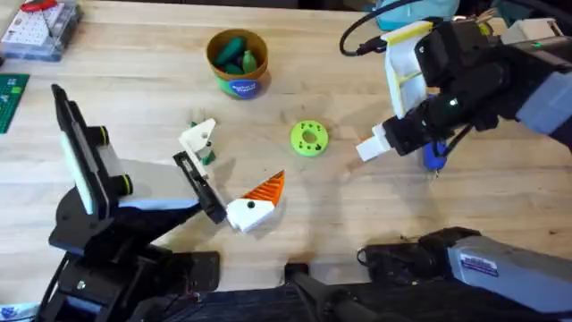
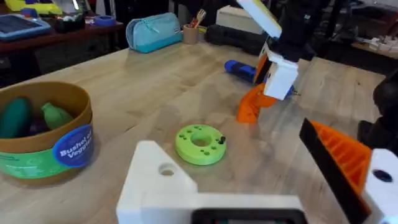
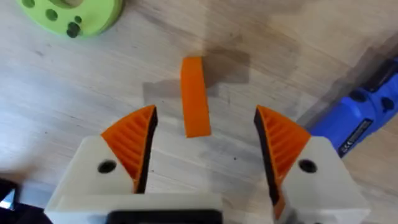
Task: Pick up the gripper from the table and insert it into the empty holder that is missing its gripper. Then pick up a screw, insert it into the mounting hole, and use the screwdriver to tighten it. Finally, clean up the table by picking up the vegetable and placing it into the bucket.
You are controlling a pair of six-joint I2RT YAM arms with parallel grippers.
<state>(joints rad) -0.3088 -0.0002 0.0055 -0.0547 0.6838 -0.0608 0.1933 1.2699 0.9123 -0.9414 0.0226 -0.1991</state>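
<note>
Right wrist: open end effector (image 3: pixel 202 146) straddling orange piece (image 3: pixel 195 96).

Loose orange strip on the bare tabletop (image 1: pixel 134 72), near a green disc (image 1: pixel 309 138) pierced with holes, a small dark screw (image 2: pixel 222 140) at its edge. Blue screwdriver (image 3: pixel 357 118) lying flat just beside the strip. Farther off, round brown bucket (image 1: pixel 214 45) standing upright, green vegetables (image 1: pixel 234 54) inside.
</note>
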